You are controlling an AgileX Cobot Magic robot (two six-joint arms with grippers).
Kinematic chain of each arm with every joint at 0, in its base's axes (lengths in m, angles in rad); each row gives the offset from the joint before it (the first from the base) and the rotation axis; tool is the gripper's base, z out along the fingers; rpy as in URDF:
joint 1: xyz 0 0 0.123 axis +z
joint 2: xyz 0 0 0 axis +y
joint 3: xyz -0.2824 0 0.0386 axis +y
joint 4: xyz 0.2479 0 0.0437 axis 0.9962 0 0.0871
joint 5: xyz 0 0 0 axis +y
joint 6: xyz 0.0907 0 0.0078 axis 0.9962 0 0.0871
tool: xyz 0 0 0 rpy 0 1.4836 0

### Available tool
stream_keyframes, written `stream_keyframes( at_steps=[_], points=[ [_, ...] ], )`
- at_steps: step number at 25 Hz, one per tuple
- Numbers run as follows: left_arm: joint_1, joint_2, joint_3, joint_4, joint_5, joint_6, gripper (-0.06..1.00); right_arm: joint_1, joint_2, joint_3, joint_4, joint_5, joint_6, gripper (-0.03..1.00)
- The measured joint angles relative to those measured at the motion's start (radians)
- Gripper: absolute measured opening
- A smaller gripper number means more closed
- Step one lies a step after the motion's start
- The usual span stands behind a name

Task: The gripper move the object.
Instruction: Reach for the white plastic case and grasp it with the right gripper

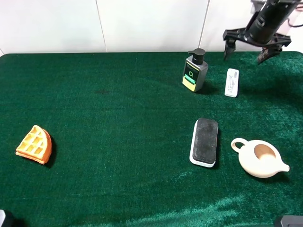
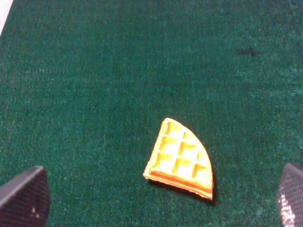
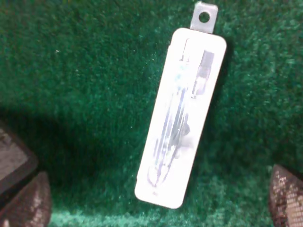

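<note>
Your right jaws stand spread wide and hold nothing; in the right wrist view their dark tips sit far apart at the frame's lower corners, with the white stick (image 3: 180,118) lying flat on the green desk (image 1: 118,118) between them and touching neither. From the high camera you can see those jaws raised above the desk near its far right corner, hanging a little behind the white stick (image 1: 231,82) rather than down around it. The stick rests face up just beside the dark pump bottle (image 1: 195,71), apart from it, with the black-topped block (image 1: 205,142) and the cream pot (image 1: 259,158) nearer the front. Your left jaws are also parted and empty, held back and tilted toward the waffle wedge (image 2: 180,161) at the desk's left side, well away from the job. So, as far as you can judge, the task is at its start: the approach looks roughly lined up, but the descent, the grip, the lift and the move itself are all left to do.
</note>
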Motion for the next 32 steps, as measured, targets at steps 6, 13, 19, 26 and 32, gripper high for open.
stream_keyframes(
  at_steps=[6, 13, 19, 26, 32],
  points=[
    [0.0, 0.0, 0.0, 0.0, 0.0, 0.0, 0.98, 0.0, 0.069, 0.0, 0.002, -0.039, 0.0, 0.7],
    [0.0, 0.0, 0.0, 0.0, 0.0, 0.0, 0.98, 0.0, 0.119, 0.0, 0.003, -0.082, 0.004, 0.7],
    [0.0, 0.0, 0.0, 0.0, 0.0, 0.0, 0.98, 0.0, 0.161, -0.001, 0.002, -0.107, 0.004, 0.7],
    [0.0, 0.0, 0.0, 0.0, 0.0, 0.0, 0.98, 0.0, 0.183, -0.001, 0.001, -0.13, 0.008, 0.7],
    [0.0, 0.0, 0.0, 0.0, 0.0, 0.0, 0.98, 0.0, 0.212, -0.001, -0.006, -0.13, 0.009, 0.7]
  ],
)
